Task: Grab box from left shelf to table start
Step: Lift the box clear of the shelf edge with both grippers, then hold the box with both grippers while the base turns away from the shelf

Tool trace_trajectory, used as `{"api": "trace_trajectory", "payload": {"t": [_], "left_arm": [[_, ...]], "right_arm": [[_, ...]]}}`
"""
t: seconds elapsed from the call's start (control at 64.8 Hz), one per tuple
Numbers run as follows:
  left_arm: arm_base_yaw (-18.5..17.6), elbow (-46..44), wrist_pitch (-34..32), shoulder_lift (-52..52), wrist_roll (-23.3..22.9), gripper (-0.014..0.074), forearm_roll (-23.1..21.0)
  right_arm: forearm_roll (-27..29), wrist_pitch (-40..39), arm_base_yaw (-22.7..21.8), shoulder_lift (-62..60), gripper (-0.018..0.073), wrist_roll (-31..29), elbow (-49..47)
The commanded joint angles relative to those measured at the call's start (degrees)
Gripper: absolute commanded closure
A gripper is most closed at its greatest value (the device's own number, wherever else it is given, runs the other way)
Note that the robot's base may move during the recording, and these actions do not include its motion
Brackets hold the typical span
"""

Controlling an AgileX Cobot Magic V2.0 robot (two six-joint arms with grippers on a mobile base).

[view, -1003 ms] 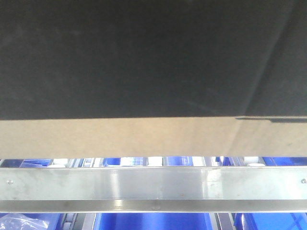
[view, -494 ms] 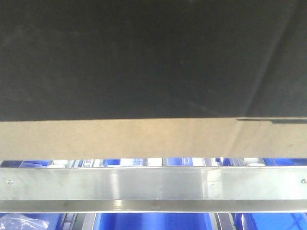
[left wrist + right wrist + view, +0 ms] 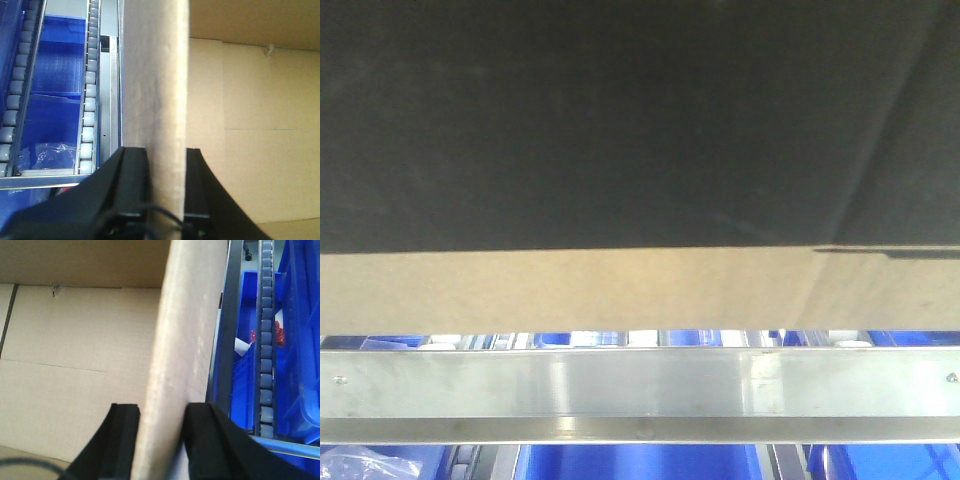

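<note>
Across the front-facing view: box (image 3: 620, 290), cardboard, fills the upper frame edge to edge, with dark shaded board above and a tan band below. Under it runs a metal shelf rail (image 3: 640, 385). Blue bins (image 3: 640, 462) show below the rail and through the narrow gap above it. Whether the box rests on the shelf or hangs just clear of it cannot be told.

Left wrist view: left gripper (image 3: 167, 200), black fingers pinching the upright left side wall of the box, one finger outside and one inside. The open, empty interior lies to the right. A roller track (image 3: 90, 100) and a blue bin holding a crumpled plastic bag (image 3: 55, 150) lie to the left.

Right wrist view: right gripper (image 3: 165, 440), likewise pressed onto the opposite side wall, one finger on each face. A second roller track (image 3: 267, 340) and more blue bins lie to the right.

Hazards, as judged:
- Each grip is on a single thin sheet of board, so uneven travel of the two arms could buckle or tear a wall, or let it slide out of the pads.
- The underside sits near the rail, so a low pull toward the table could snag it.
- The box blocks most of the front camera, leaving the path unseen.
</note>
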Motion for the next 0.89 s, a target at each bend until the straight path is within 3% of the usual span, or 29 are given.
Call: {"api": "trace_trajectory", "payload": {"t": [0.0,0.879], "left_arm": [[-0.29,-2.55,-10.32,-0.33,-0.95,0.07,-2.3],[-0.29,-2.55,-10.32,-0.33,-0.95,0.07,-2.39]], "right_arm": [[-5.89,-7.74,-0.37,0.69,0.0504,-0.62,-1.74],[-5.84,-7.37,-0.37,0.69,0.0504,-0.62,-1.26]]}}
